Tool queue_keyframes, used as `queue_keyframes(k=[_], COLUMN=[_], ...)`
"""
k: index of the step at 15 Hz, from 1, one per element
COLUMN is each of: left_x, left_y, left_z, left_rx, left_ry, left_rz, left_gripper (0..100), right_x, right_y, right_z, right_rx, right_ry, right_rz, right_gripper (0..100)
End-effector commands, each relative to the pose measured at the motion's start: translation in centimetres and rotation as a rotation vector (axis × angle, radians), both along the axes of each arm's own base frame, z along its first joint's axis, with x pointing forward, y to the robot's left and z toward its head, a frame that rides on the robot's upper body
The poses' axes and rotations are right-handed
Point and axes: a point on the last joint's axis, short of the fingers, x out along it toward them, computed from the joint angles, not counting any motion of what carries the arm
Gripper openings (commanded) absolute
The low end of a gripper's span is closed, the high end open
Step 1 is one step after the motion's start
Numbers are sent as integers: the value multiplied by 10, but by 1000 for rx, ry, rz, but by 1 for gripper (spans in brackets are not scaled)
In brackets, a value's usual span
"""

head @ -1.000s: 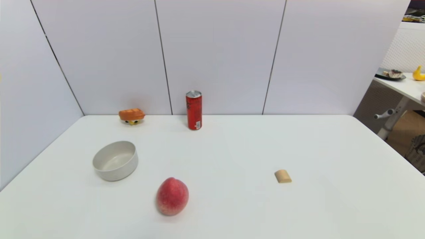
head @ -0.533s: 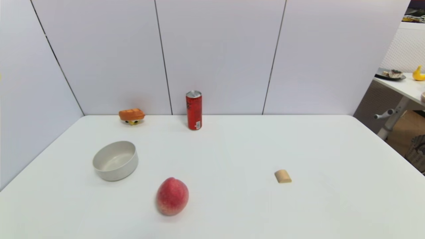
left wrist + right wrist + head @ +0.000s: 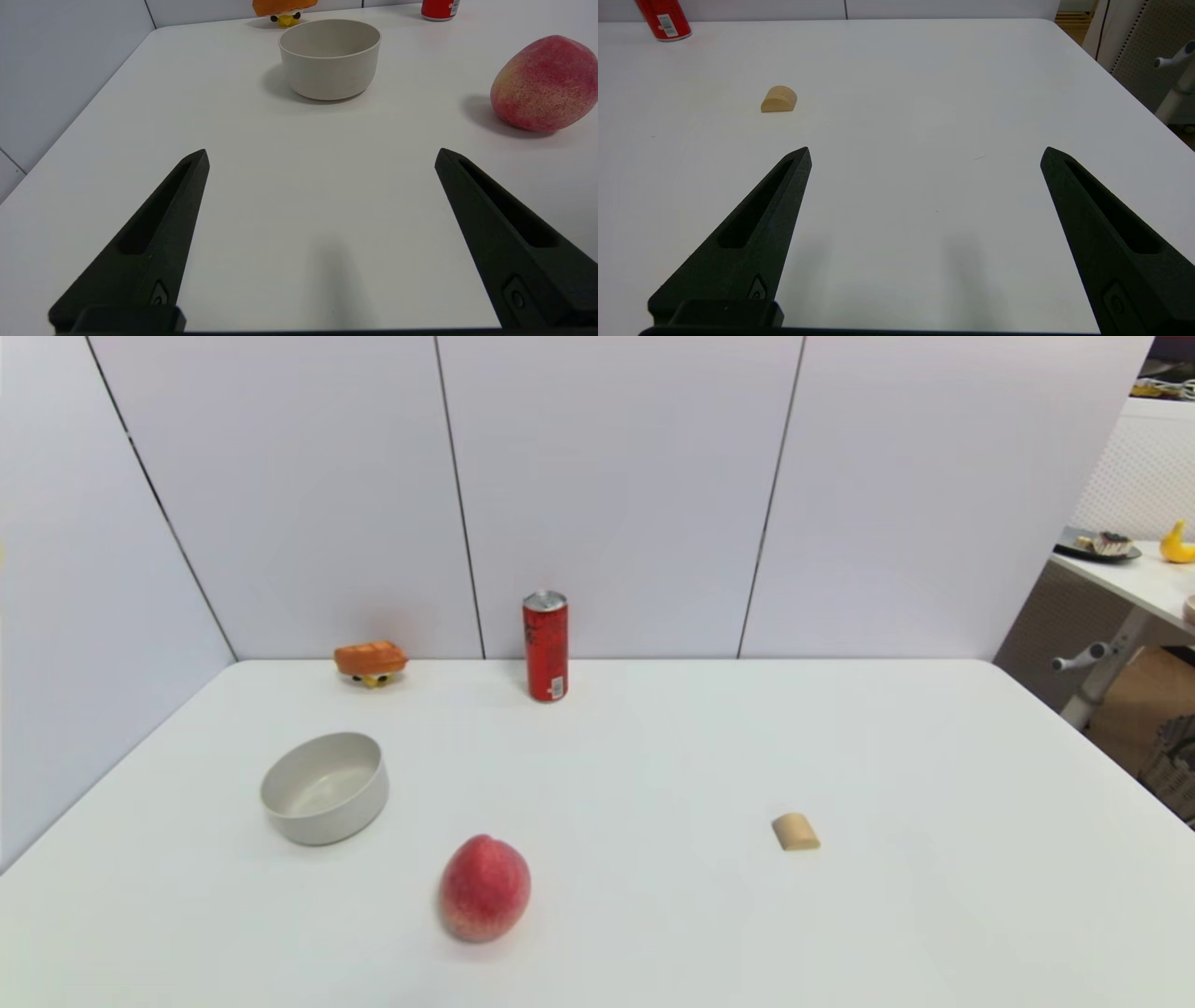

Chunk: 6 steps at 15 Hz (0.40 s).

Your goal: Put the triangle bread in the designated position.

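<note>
One bowl (image 3: 324, 788) sits between triangle bread (image 3: 371, 663) and peach (image 3: 485, 888).

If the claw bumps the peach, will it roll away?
Probably a little. The peach looks round and lies on its side on the smooth table, so it may wobble or roll. Its egg-like shape would likely curve its path.

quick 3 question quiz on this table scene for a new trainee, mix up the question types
1. True or false: the triangle bread lies inside the bowl.
2. Which thing stands closest to the back wall beside the triangle bread? A) peach B) red can C) tan block
3. Fill in: the left gripper and right gripper are both ____ and hold nothing.

Key: 1 false; 2 B; 3 open.
</note>
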Motion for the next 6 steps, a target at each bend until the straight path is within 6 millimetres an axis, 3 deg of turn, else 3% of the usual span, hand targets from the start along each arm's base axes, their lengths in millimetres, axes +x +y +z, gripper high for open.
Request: queue_keyframes(k=[1,6], left_x=[0,0], left_y=[0,0], left_z=[0,0], left_rx=[-1,-1], left_ry=[1,1], left_rz=[1,-1], left_gripper=[100,100], right_x=[0,0], right_y=[0,0], right_z=[0,0], right_rx=[1,1], right_ry=[3,3], right_rz=[0,0], right_gripper=[100,100])
